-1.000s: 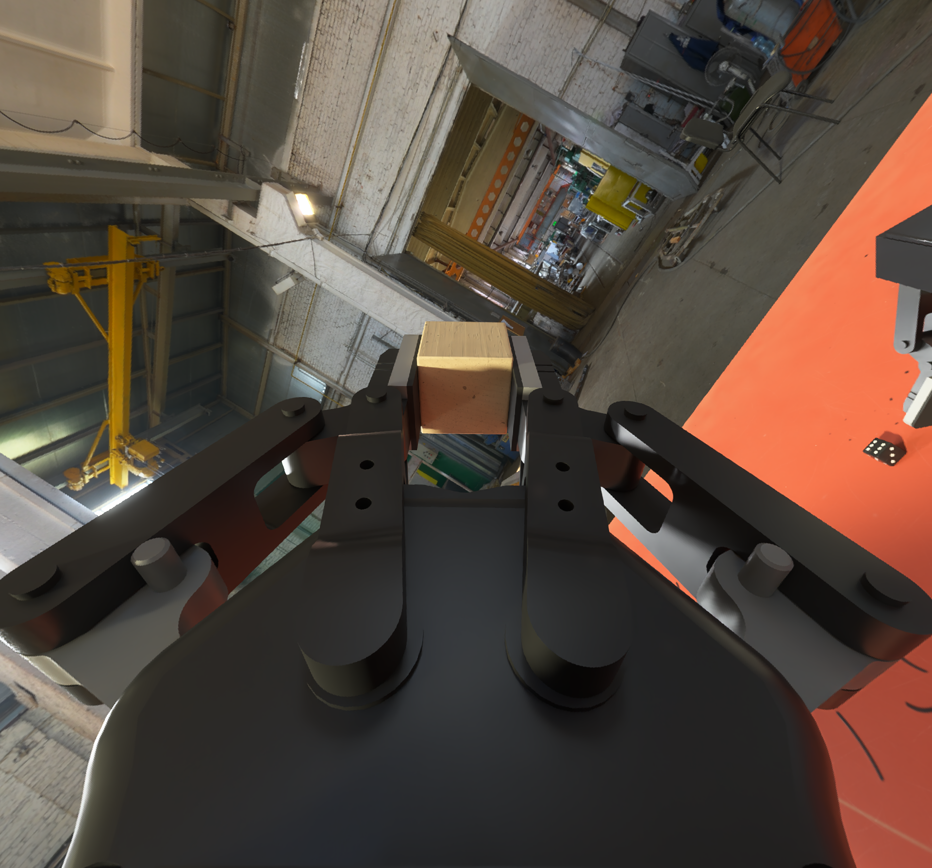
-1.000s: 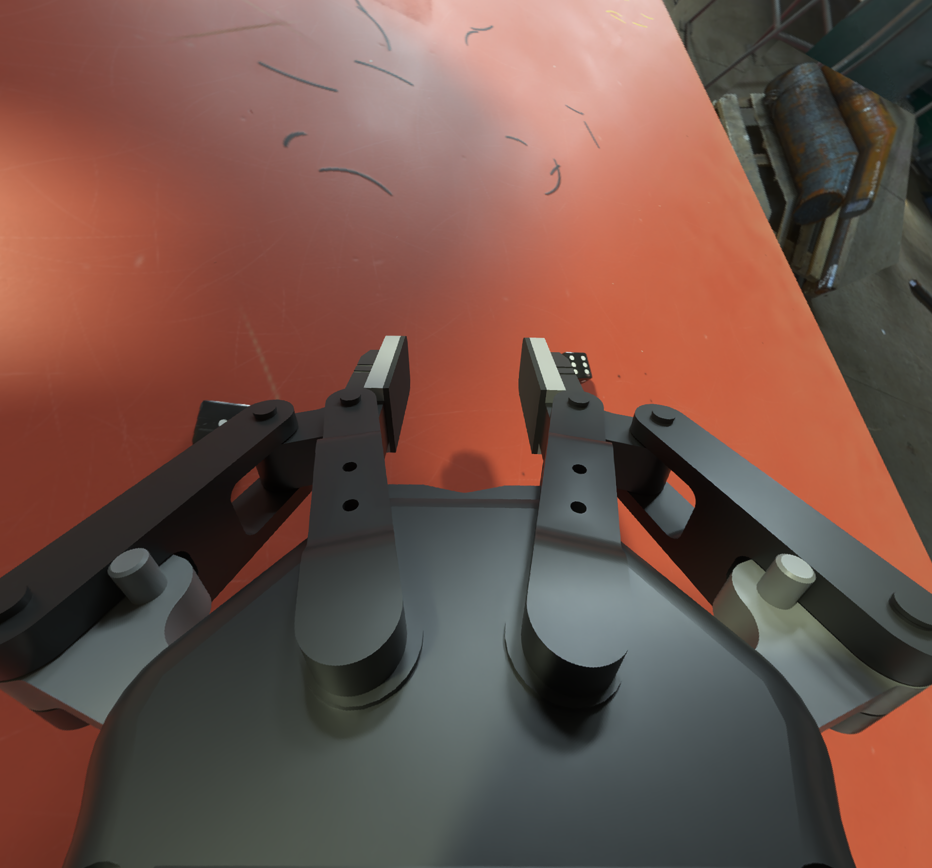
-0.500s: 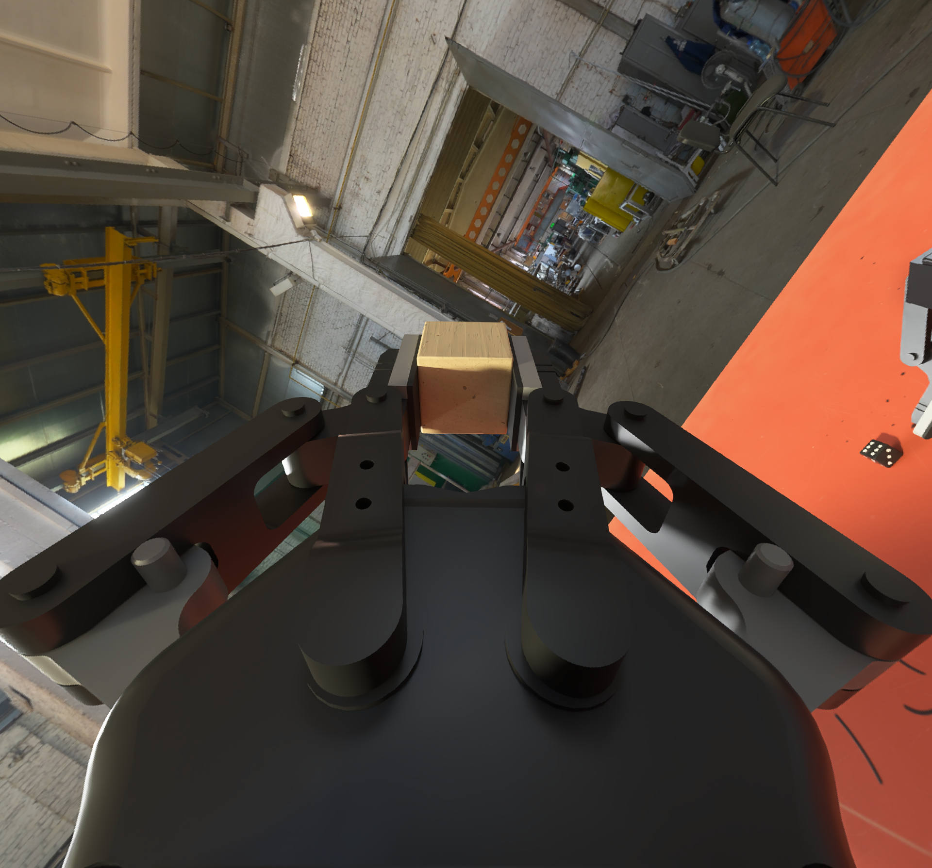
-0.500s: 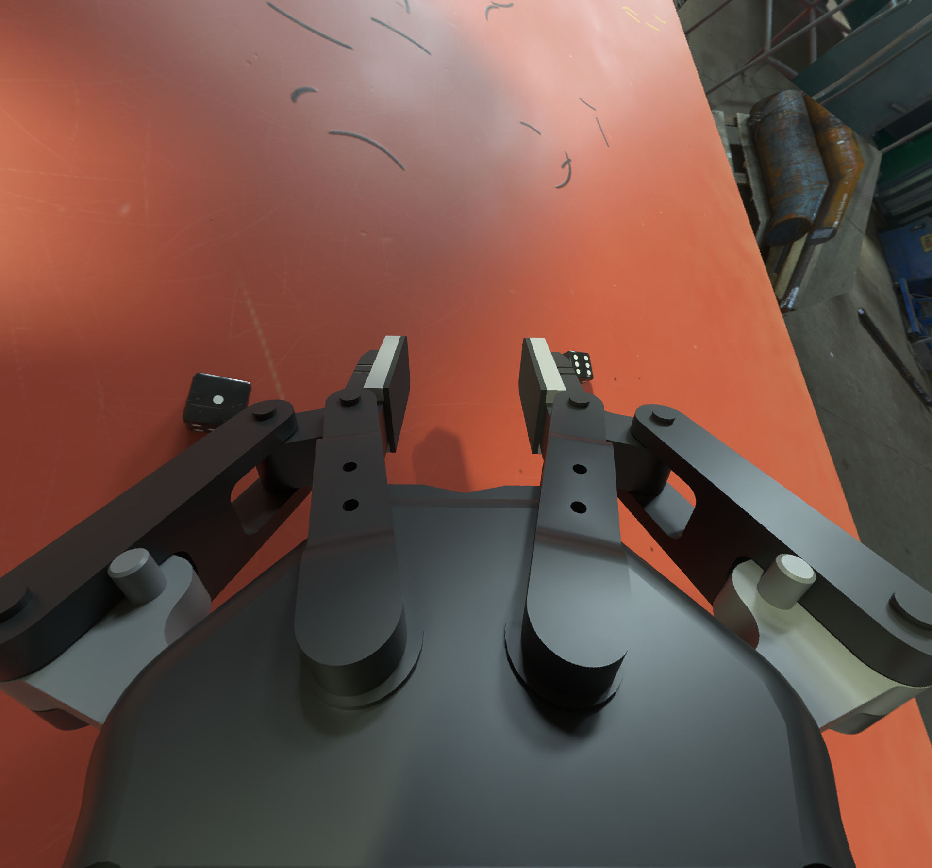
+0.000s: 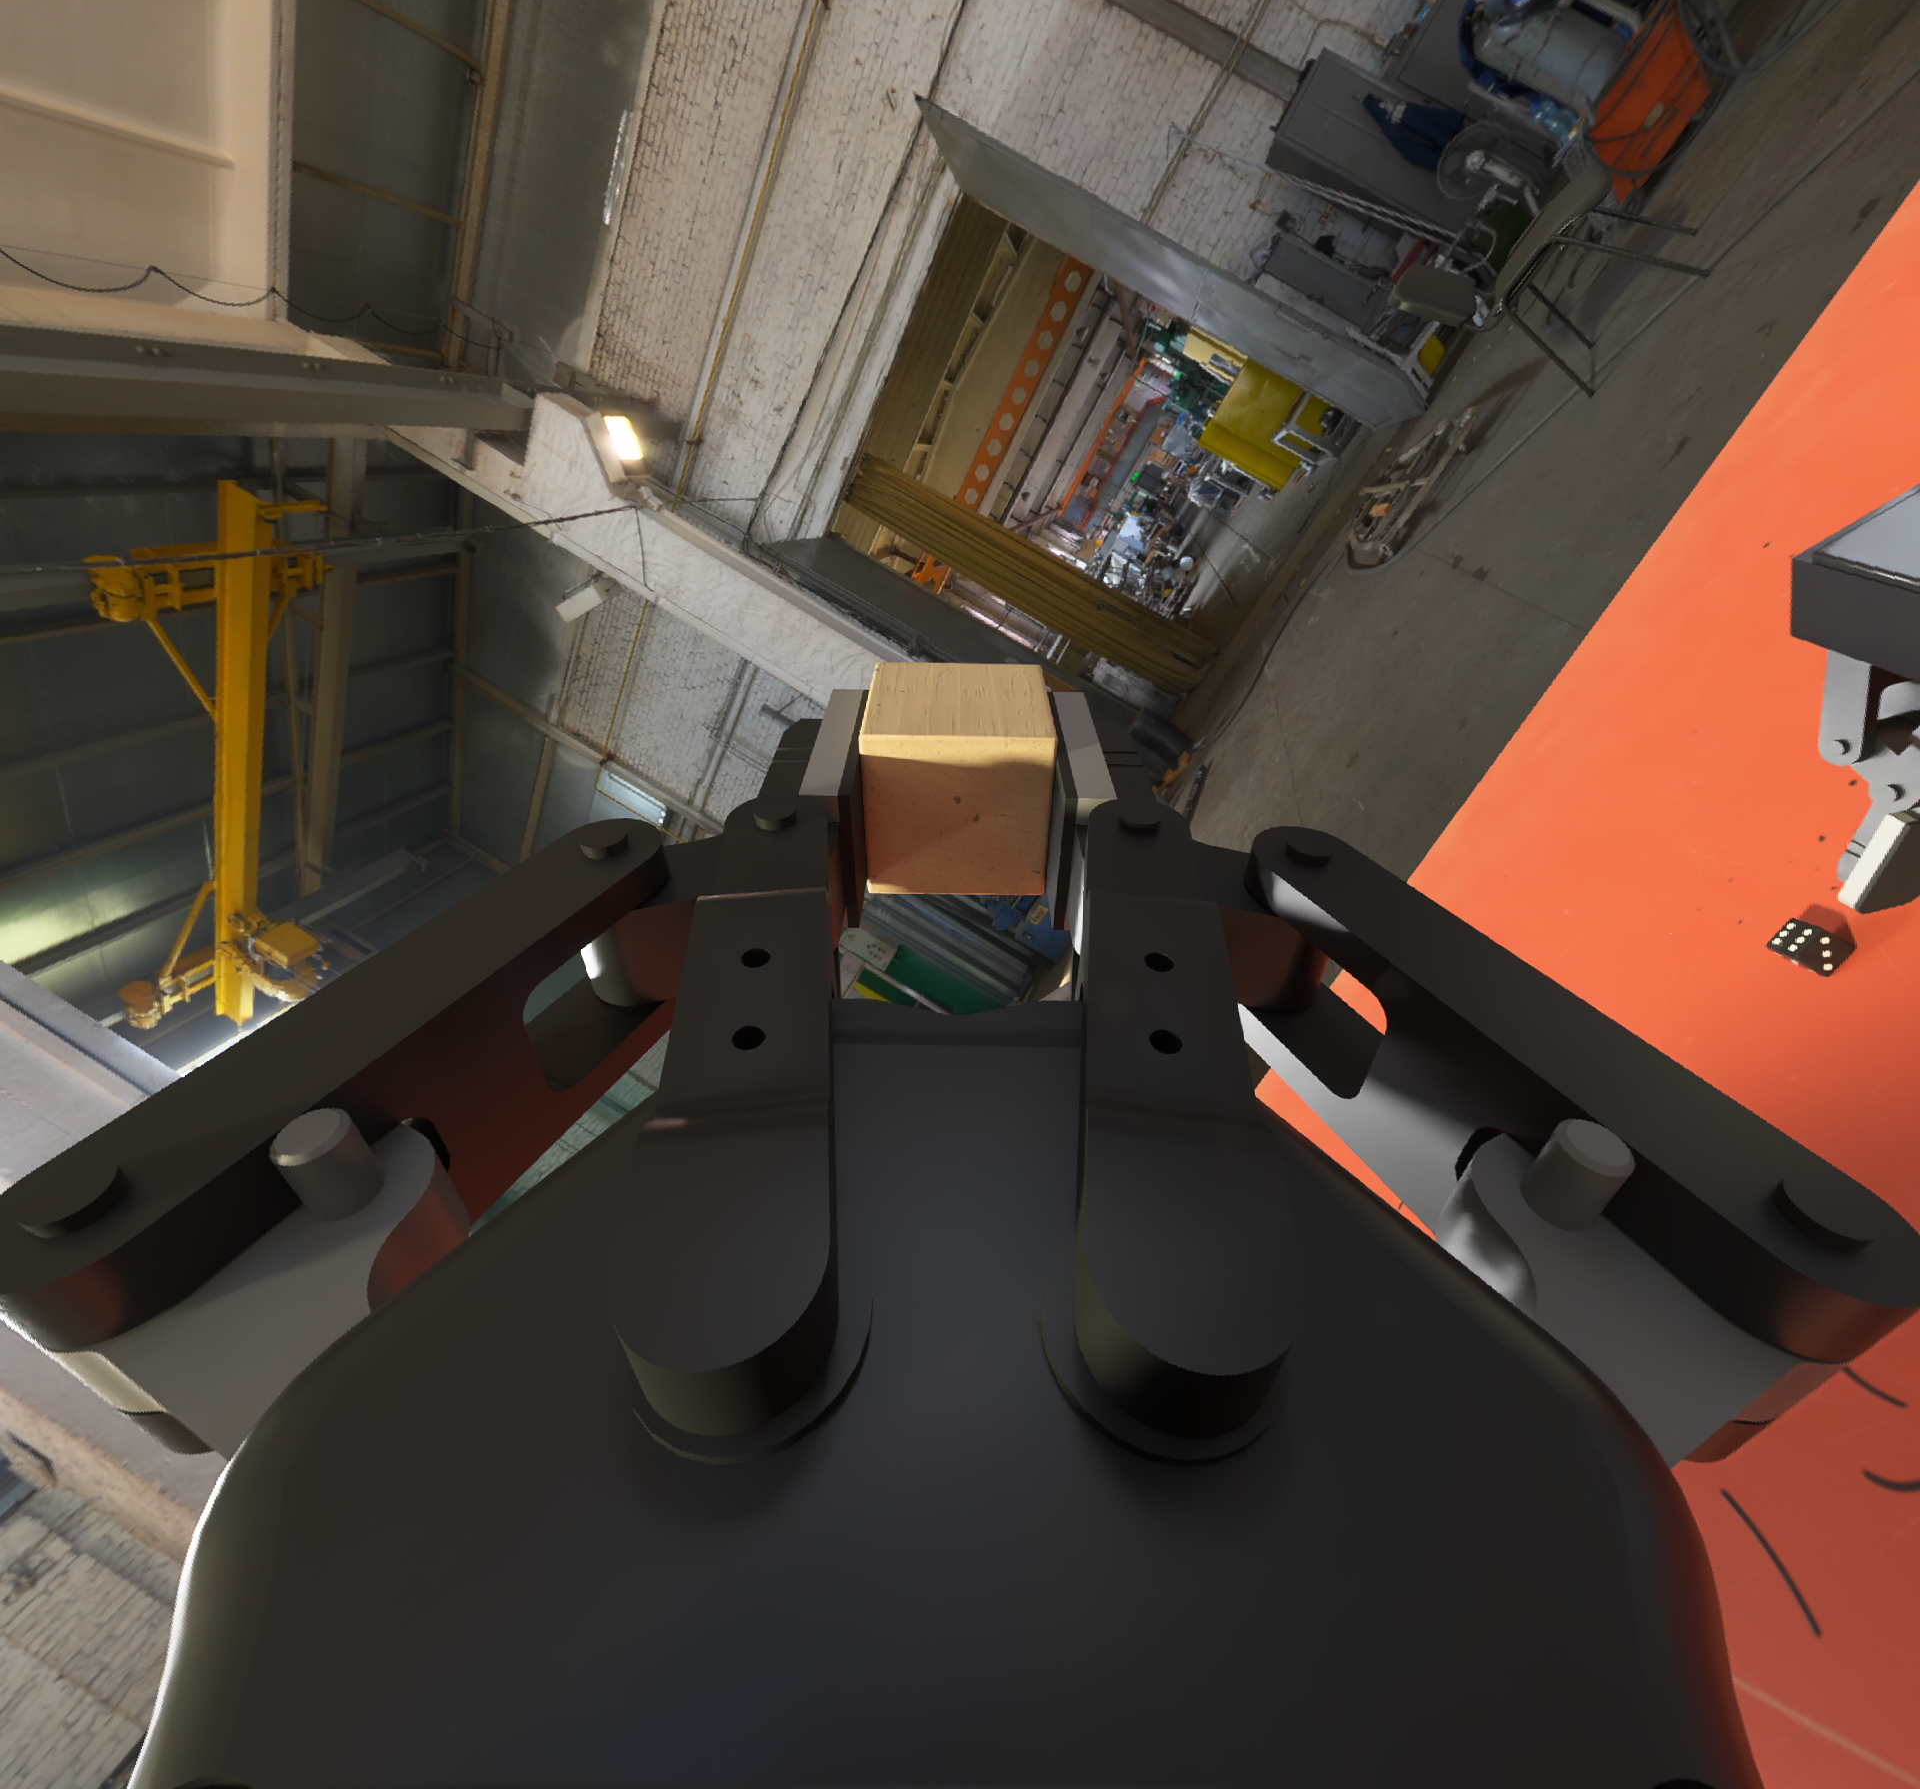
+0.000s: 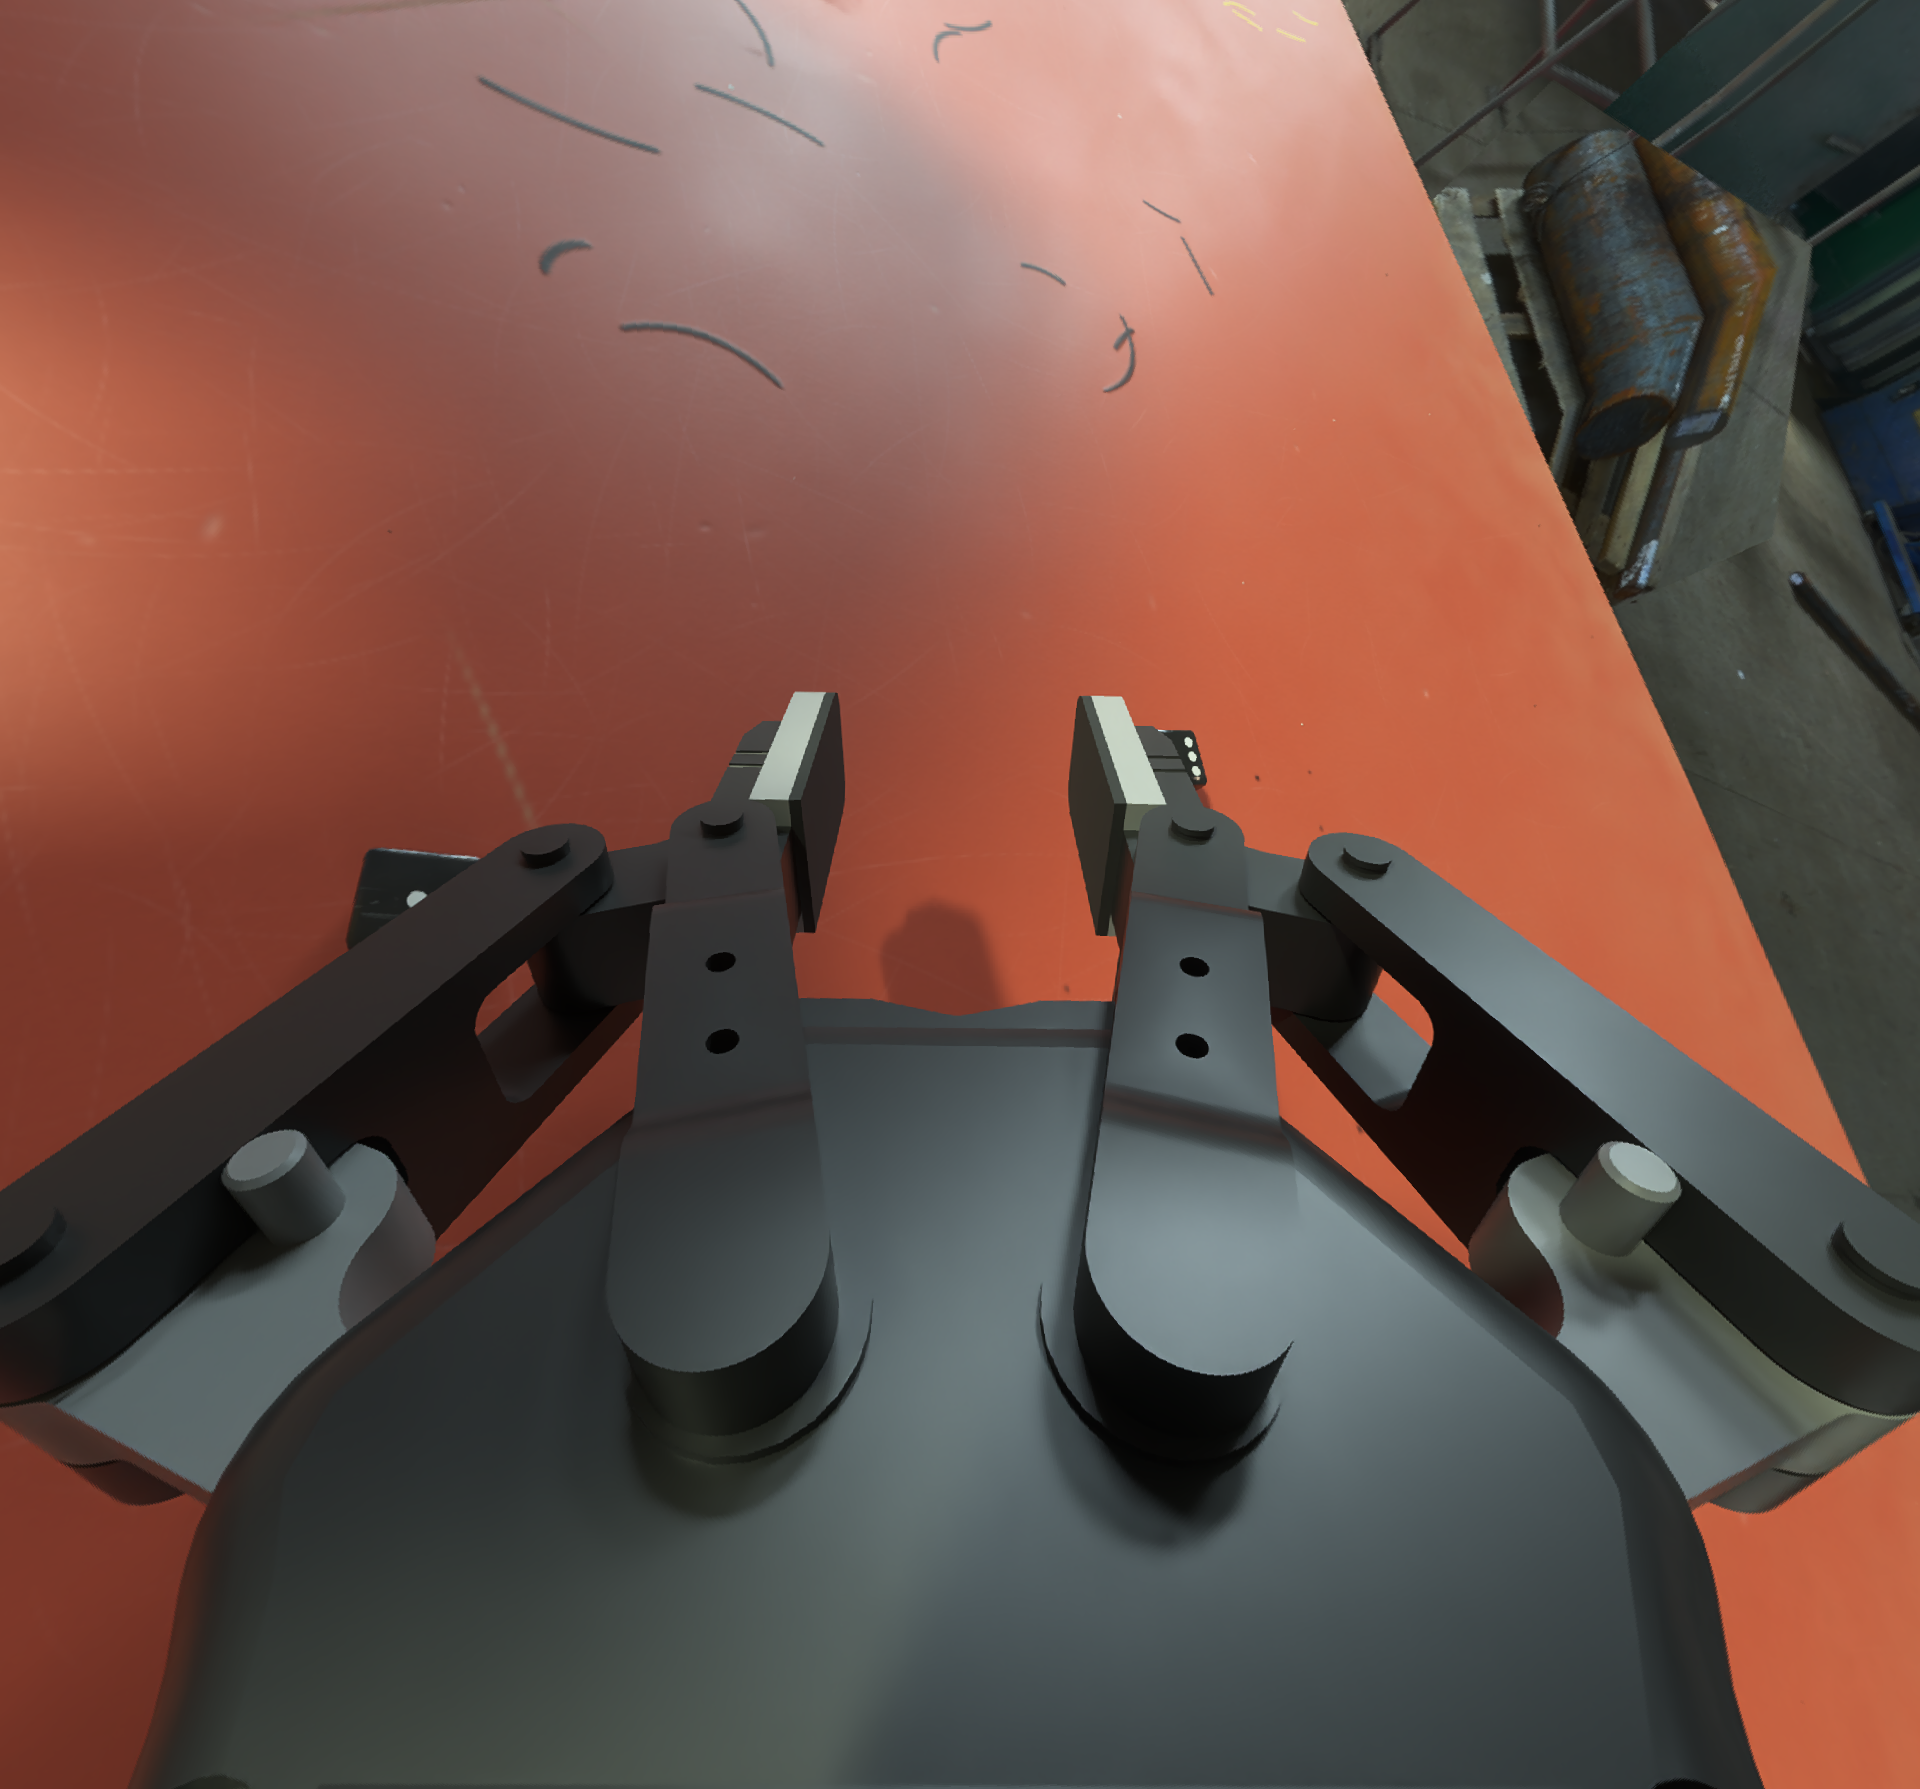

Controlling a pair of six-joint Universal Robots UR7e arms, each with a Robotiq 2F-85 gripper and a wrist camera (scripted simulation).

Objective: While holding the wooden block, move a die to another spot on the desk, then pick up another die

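Note:
My left gripper (image 5: 956,783) is shut on the light wooden block (image 5: 954,789) and holds it up off the desk, pointing out toward the hall. A black die (image 5: 1809,945) lies on the orange desk (image 5: 1662,700) at the right of the left wrist view, just below the right gripper (image 5: 1881,866). In the right wrist view my right gripper (image 6: 956,783) is open and empty over the desk. One black die (image 6: 1188,755) peeks out behind the right fingertip (image 6: 1112,763). A second black die (image 6: 400,892) lies at the left, partly hidden by the gripper's linkage.
The orange desk (image 6: 727,513) has dark curved scratch marks at its far part. Its right edge (image 6: 1558,513) drops off to a workshop floor with rusty drums (image 6: 1621,285). The left wrist view shows the desk's edge and the hall beyond.
The right gripper has shifted: the left die has slid partly under its linkage and the right die is more hidden behind the fingertip. In the left wrist view it came back into view over the die. The left gripper holds still.

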